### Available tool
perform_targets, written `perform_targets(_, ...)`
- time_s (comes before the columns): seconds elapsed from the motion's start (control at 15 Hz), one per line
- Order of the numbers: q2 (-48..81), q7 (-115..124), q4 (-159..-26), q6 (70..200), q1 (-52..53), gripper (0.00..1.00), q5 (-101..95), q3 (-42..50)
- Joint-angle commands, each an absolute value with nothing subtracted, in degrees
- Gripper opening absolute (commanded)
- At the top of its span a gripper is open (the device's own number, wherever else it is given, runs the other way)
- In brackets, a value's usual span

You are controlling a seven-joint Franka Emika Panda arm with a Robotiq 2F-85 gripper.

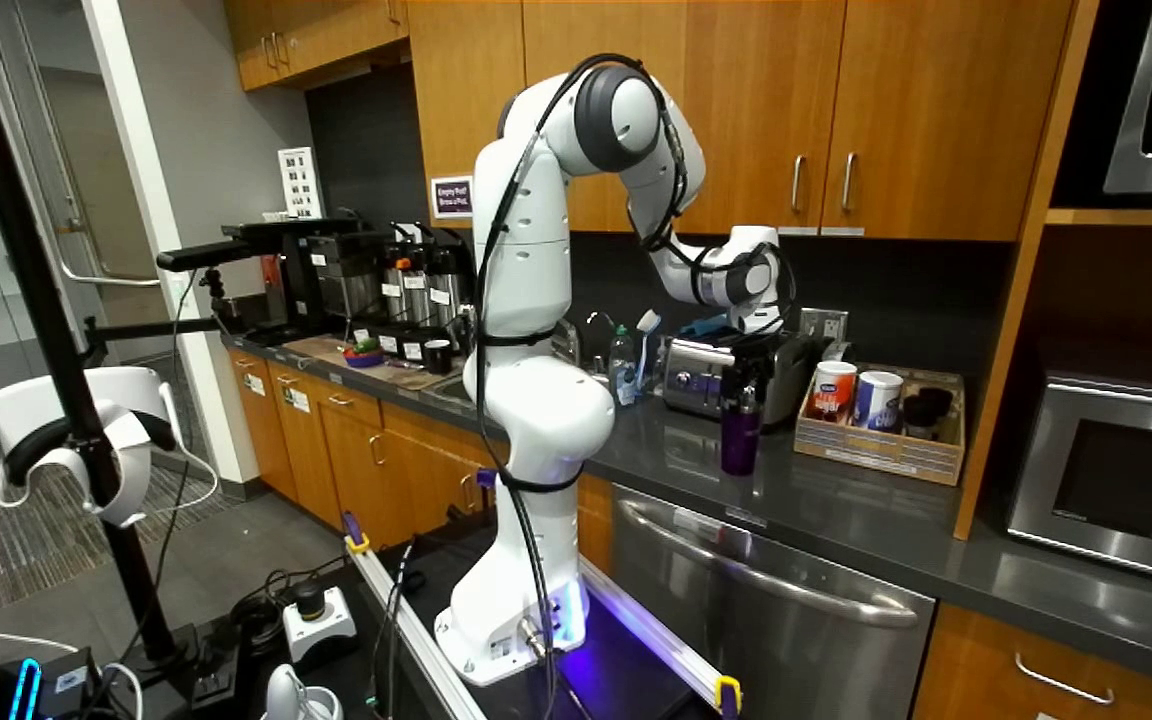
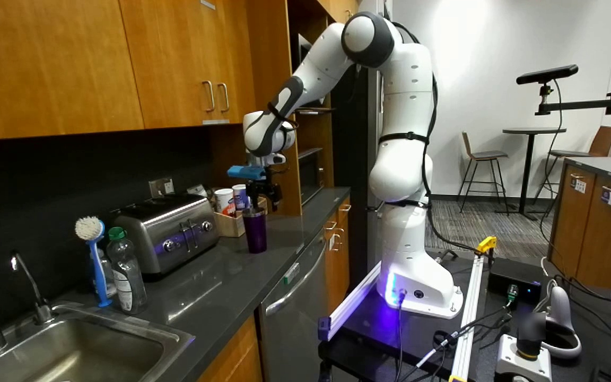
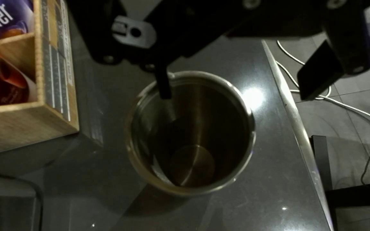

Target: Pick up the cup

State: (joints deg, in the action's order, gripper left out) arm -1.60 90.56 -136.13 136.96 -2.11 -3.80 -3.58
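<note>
Jaws on the robot's gripper (image 3: 241, 84) are spread wide and hold nothing. They point down, likely because the cup (image 2: 255, 233) stands upright with its hole facing up. It rests on the counter (image 2: 220, 276), near the brown box (image 1: 876, 452) and not far from the toaster (image 2: 170, 231). One finger (image 3: 163, 84) hangs by the rim, and in the wrist view its tip shows over the cup's mouth; whether it dips inside is hard to tell. The other finger hangs outside, on the side toward the counter's front edge. Such a wide spread seems meant to put one finger in and one out, so they can pinch the cup's side between them. The cup is not lifted yet. Going a little lower before the pinch looks wise, since a grip only on the rim might slip or tip it. The box probably is there to keep the tubs (image 1: 831, 392) together.
</note>
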Motion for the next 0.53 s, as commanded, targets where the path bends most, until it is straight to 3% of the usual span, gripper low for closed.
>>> perform_targets(0.0, -3.4, 82.6, -137.6, 137.9, -1.1, 1.00, 0.8, -2.3)
perform_targets(0.47, -1.7, 79.4, -136.4, 136.6, -1.3, 1.00, 2.7, -1.3)
